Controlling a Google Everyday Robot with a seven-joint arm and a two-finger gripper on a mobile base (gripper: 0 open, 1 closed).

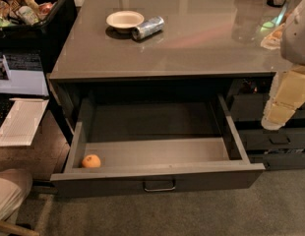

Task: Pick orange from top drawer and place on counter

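1. Drawer is pulled out toward the near side, under the counter's near edge. Small bar handle sits mid-front.
2. Orange is inside the drawer, near-left corner, on the drawer floor. It's right by the front wall and left wall; can't tell if it touches either.
3. Counter is glossy and reflective, and runs far and right above the drawer.
4. On the counter, far-left area: white bowl, w/ a silver can lying on its side just right of it. Contact btwn them is unclear.
5. Gripper is at the right edge, cream-coloured, hanging below counter level in front of the narrow dark drawers right of the open one. It's well apart from the orange. Open vs closed: can't tell.
6. Arm comes in from the upper right, above the gripper.
7. Far left: black bin w/ packets. Below it, a white sheet.
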